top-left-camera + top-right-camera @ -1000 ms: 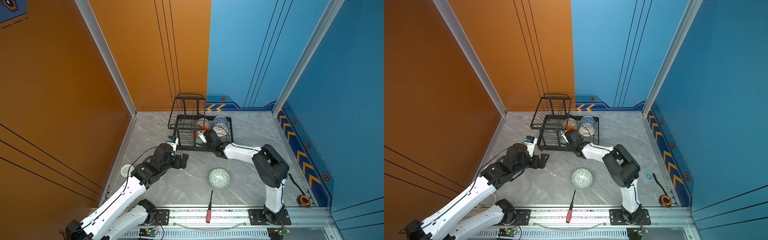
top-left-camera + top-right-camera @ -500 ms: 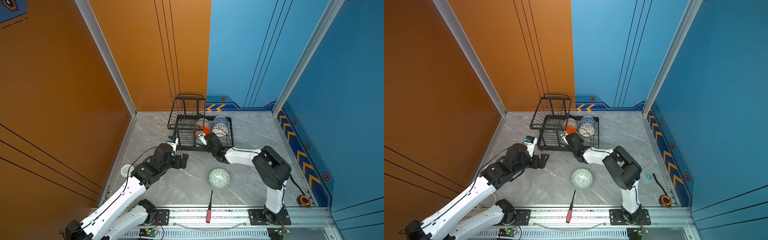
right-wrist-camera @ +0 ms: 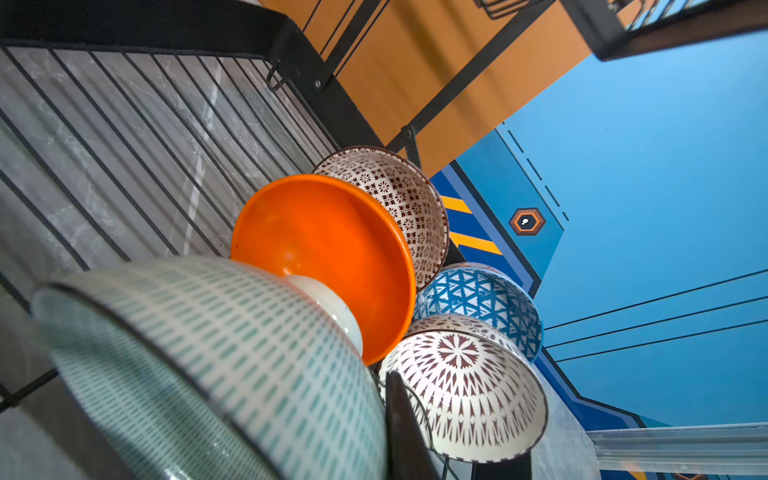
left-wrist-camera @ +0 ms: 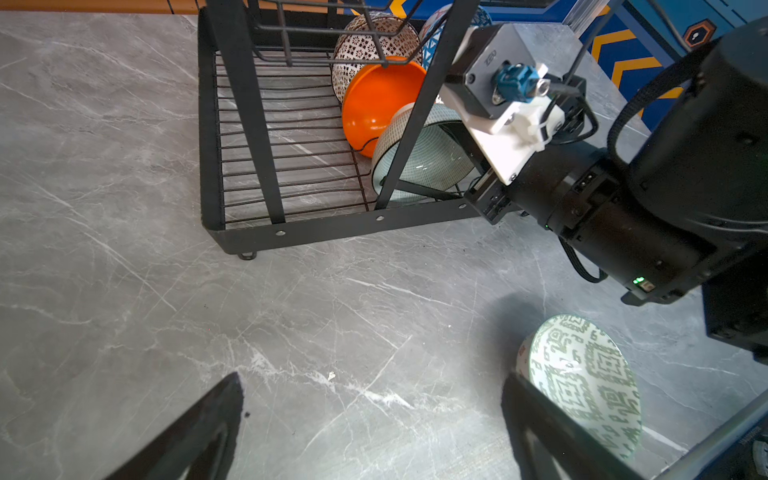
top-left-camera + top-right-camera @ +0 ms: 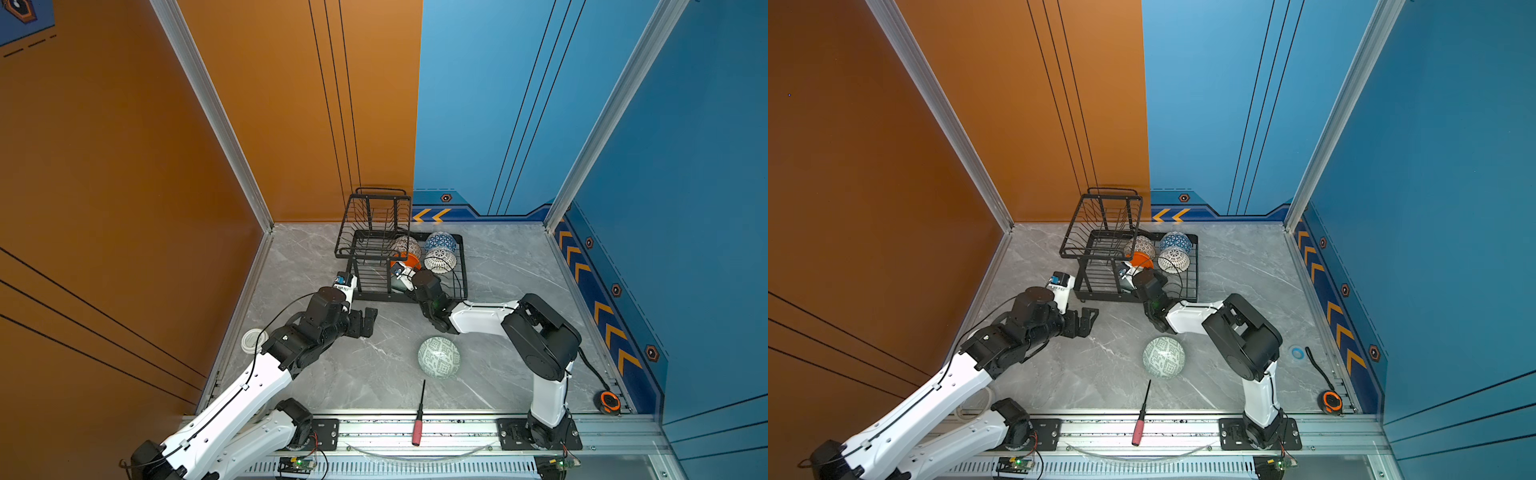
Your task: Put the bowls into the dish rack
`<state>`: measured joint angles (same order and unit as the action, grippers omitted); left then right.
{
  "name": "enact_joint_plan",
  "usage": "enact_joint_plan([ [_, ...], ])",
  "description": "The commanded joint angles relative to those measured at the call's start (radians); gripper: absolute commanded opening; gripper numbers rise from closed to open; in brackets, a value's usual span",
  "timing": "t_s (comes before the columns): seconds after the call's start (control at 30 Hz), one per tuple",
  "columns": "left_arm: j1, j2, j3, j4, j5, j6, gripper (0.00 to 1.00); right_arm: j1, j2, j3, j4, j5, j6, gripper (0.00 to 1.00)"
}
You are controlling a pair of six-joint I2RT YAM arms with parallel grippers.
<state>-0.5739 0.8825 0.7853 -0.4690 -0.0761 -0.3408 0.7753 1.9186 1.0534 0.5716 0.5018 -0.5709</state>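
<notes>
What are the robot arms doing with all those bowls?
They are loading the black dish rack. The right claw is pinching the pale green bowl inside the rack, beside four others. The left claw hangs open above the table. One patterned bowl waits on the table.

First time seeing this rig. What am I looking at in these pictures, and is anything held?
Two robot arms work over a grey table, each ending in a two-fingered tool. Two pictures look down from two overhead cameras; two come from cameras on the wrists. The right tool grips the pale mint bowl by its rim inside the dish rack, beside the orange bowl and three patterned bowls. The left tool is open and empty. A grey-green patterned bowl sits on the table; a screwdriver lies at the front edge.
</notes>
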Motion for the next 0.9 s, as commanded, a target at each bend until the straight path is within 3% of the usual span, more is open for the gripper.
enact_joint_plan([
  [0.0, 0.012, 0.001, -0.008, 0.001, 0.021, -0.008, 0.98, 0.024, -0.052, -0.001, 0.169, 0.019, -0.059, 0.00],
  [0.23, 0.011, -0.004, -0.014, 0.001, 0.021, -0.010, 0.98, 0.024, -0.016, -0.001, 0.234, 0.019, -0.100, 0.00],
  [0.87, 0.011, -0.015, -0.027, 0.001, 0.018, -0.012, 0.98, -0.004, 0.089, 0.037, 0.196, -0.058, -0.084, 0.00],
])
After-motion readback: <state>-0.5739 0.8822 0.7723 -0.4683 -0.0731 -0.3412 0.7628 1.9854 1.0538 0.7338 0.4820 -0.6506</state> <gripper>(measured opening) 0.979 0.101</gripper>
